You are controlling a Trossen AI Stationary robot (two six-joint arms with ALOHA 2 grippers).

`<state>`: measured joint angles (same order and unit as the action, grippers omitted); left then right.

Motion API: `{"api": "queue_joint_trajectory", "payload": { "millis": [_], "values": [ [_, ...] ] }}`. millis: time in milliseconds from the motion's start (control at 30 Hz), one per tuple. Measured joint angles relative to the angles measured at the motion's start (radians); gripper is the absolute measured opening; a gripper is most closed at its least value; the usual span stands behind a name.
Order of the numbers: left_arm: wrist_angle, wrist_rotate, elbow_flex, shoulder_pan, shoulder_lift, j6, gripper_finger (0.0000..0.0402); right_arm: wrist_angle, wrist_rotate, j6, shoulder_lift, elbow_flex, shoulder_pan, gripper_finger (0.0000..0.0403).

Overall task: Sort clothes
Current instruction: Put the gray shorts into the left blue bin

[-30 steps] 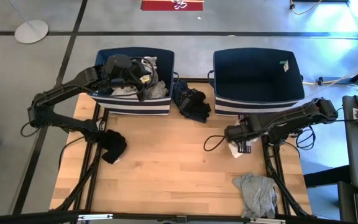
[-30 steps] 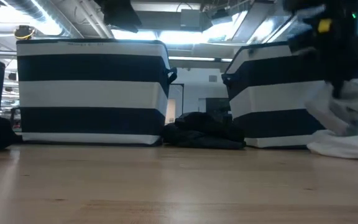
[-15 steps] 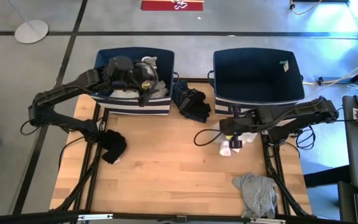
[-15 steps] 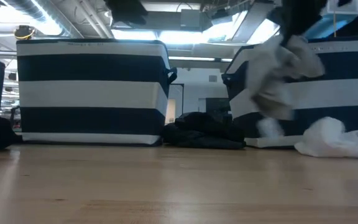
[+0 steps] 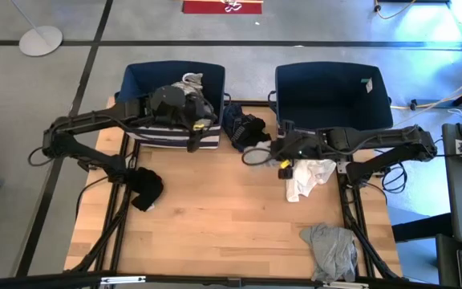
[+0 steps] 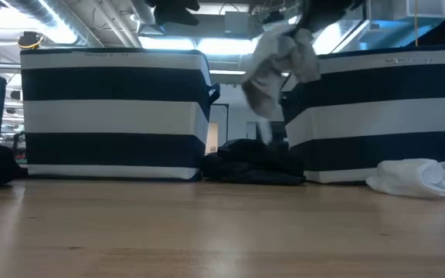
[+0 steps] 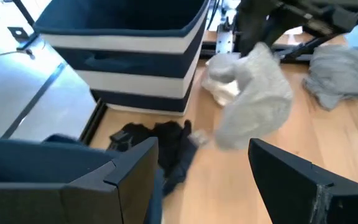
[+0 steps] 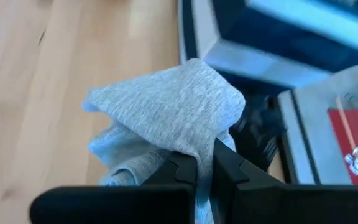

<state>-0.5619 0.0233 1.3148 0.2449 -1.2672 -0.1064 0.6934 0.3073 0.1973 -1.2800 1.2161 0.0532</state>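
Note:
My right gripper [image 5: 273,151] is shut on a light grey garment [image 8: 166,115] and holds it high, between the two navy striped bins. The garment also shows in the low view [image 6: 278,60] and the left wrist view [image 7: 253,99]. My left gripper [image 5: 203,120] is open and empty above the front right corner of the left bin [image 5: 139,80]; that bin holds light clothes [image 5: 189,83]. A black garment [image 5: 243,132] lies between the bins. A white garment [image 5: 307,177] lies on the table by the right bin [image 5: 331,96]. My right gripper pinches a bunched fold of the grey garment [image 8: 199,149] between its two fingers [image 8: 182,168]; the fold bulges out past the fingertips. The fingers reach in from the table's right. The garment hangs slack below them [image 6: 265,93], clear of the table.
A black garment [image 5: 145,186] lies at the table's left edge and a grey one [image 5: 331,249] near the front right corner. The middle of the wooden table [image 5: 215,209] is bare.
My right gripper has risen from the white garment and gone toward the table's left and far edge, lifting the grey garment clear; the white garment has stayed on the table. My left gripper has moved from over the left bin toward that bin's front right corner.

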Motion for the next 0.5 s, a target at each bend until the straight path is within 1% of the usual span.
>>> {"api": "queue_joint_trajectory", "payload": {
  "millis": [200,500],
  "values": [
    [0.073,-0.001,0.000,-0.048,-0.044,0.027,0.0241,-0.137,-0.003,0.075,0.000,0.000,-0.031,0.0019],
    [0.151,-0.001,0.000,-0.087,-0.105,0.054,0.0241,-0.219,-0.004,0.130,-0.001,-0.001,-0.035,0.0018]
  ]
}}
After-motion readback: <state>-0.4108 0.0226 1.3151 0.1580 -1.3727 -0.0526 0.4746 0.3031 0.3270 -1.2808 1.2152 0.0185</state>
